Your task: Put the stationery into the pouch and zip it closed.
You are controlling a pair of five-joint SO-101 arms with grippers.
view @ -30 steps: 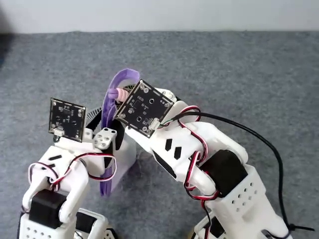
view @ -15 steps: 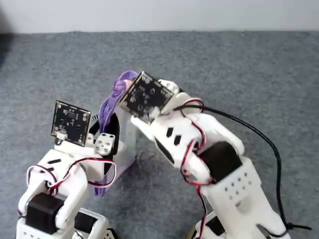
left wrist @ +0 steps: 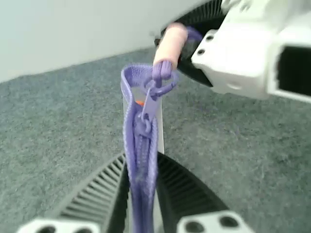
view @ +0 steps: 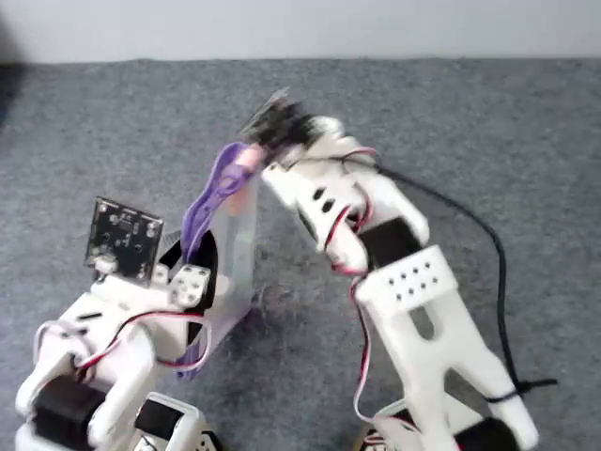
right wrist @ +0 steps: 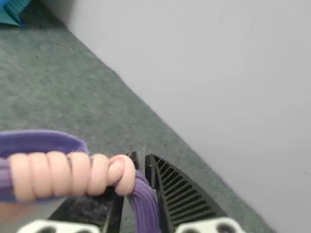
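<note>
Between the two arms the pouch (view: 235, 258) stands on edge on the grey desk (view: 451, 141), its purple zip uppermost; the left claw (left wrist: 142, 167) is clenched on the pouch at its near end, the zip band rising out of the jaws. At the far, raised end the right claw (right wrist: 141, 165) grasps the purple cord (right wrist: 143, 199) of the pink coiled pull (right wrist: 73, 174); the zip slider (left wrist: 145, 124) hangs just below that pull.
</note>
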